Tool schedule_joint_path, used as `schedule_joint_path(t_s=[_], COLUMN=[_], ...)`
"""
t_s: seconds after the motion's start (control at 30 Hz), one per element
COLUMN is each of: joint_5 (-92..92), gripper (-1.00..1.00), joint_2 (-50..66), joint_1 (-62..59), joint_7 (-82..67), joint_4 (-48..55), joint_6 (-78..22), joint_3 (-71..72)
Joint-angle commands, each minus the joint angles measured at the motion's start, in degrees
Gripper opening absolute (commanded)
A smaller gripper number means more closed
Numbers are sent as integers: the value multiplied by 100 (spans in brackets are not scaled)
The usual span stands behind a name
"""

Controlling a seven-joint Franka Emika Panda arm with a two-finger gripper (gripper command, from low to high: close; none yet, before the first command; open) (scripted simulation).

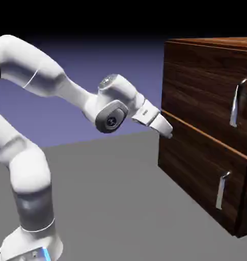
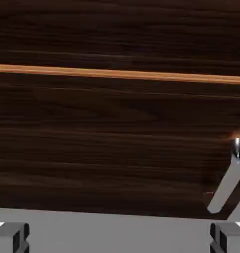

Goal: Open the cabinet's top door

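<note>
A white robot arm reaches from the lower left of the exterior view toward a dark-brown wood-grain cabinet [image 1: 207, 127] standing on the grey bench [image 1: 110, 204] at the right. The gripper [image 1: 166, 130] is empty, its jaws spread wide, and its tip sits close to the cabinet front's far left edge, about level with the seam between the two front panels; whether it touches the wood cannot be told.

The top door [image 1: 201, 86] is the larger upper panel. It appears shut, flush with the cabinet front. Its long curved silver handle [image 1: 238, 102] stands upright near the right side of the door, well apart from the gripper. The lower panel [image 1: 196, 178] carries a shorter straight handle [image 1: 222, 189].

To do this step well, the gripper probably needs to travel along the cabinet face and rise to the upper handle, with the open jaws on either side of the bar before closing, avoiding the lower handle.

The hand view is filled with dark wood crossed by a pale orange seam [image 2: 121, 74]. Only a slanted silver piece [image 2: 228, 190] shows at its right edge; which handle it belongs to is unclear. The cabinet's right side is cut off in the exterior view.
</note>
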Motion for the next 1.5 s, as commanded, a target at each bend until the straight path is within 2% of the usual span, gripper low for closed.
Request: schedule_joint_path(t_s=[0.0,1.47], joint_5=[-250,-11213], gripper=[100,100], joint_2=[-37,-1664], joint_1=[105,4729], joint_7=[172,7728], joint_4=[62,2780], joint_6=[-10,-427], joint_3=[-113,-5063])
